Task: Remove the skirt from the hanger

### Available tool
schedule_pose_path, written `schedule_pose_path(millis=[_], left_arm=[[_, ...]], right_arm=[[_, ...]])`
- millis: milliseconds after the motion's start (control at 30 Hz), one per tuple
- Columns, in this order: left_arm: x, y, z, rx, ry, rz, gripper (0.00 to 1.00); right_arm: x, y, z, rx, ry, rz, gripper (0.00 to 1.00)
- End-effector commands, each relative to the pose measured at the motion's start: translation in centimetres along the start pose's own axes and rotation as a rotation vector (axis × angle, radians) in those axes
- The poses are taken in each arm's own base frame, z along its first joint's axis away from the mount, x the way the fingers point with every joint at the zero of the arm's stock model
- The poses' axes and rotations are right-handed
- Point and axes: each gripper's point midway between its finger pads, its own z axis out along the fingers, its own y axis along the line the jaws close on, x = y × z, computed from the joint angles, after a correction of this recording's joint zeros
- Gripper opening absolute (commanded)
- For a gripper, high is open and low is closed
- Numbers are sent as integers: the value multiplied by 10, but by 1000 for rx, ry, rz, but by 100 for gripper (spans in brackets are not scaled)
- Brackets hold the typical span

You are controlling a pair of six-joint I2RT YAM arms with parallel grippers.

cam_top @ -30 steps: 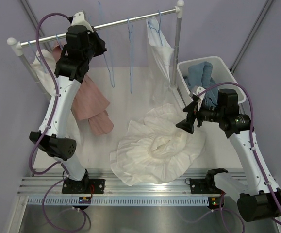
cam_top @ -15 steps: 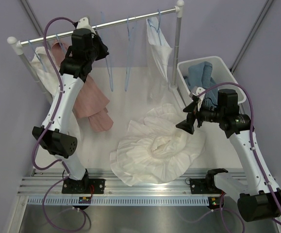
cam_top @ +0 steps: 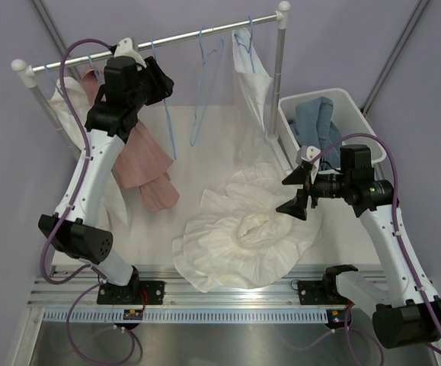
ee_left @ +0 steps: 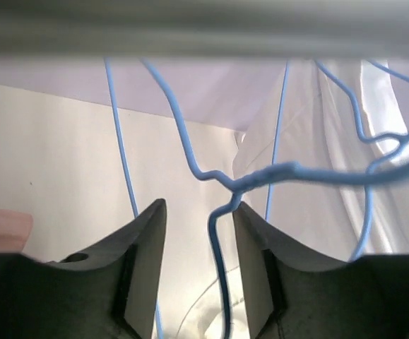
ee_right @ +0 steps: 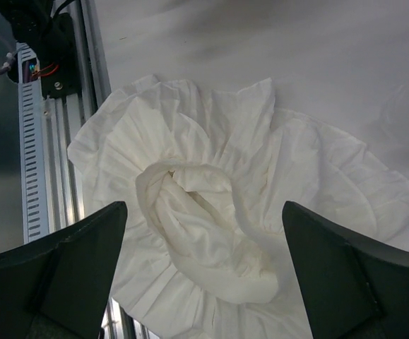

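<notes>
Up high, can see the left claw [cam_top: 159,80] just under the rail [cam_top: 205,30], with fingers parted a little and pinching nothing. Between these fingers, can follow one wire of a blue hanger [ee_left: 310,171], very near the right-side finger; cannot tell if touching it. Beyond the claw, further along the rail, can notice more blue wires and a white cloth [cam_top: 252,84] hanging. Below this claw and a little to its side, can find a pink garment [cam_top: 140,156] drooping down to the table [cam_top: 205,168].

Lower down, can see the right claw [cam_top: 295,194] spread wide, holding nothing, hovering over the skirt [cam_top: 243,232]. Directly under this claw, can find the skirt as a white ruffled heap lying on the table, off any hanger, with its open waistband loop in its middle. Not touching the fingers. Behind this claw, can make out a white bin [cam_top: 319,94] with blue cloth [cam_top: 315,118] inside.
</notes>
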Motion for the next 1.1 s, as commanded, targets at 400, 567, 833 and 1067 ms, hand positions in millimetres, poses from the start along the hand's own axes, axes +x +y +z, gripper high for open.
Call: schedule_pose_path(millis=[400, 567, 833, 1067], left_arm=[[-20, -23, -153, 231, -184, 68, 99], [28, 22, -180, 118, -139, 143, 99], [85, 48, -234, 163, -150, 183, 99], [113, 51, -259, 240, -182, 147, 99]], right_arm=[[80, -1, 60, -95, 351, -387, 99], [112, -52, 94, 59, 531, -503, 99], [173, -76, 116, 44, 701, -501, 87], [121, -36, 106, -48, 555, -387, 3]])
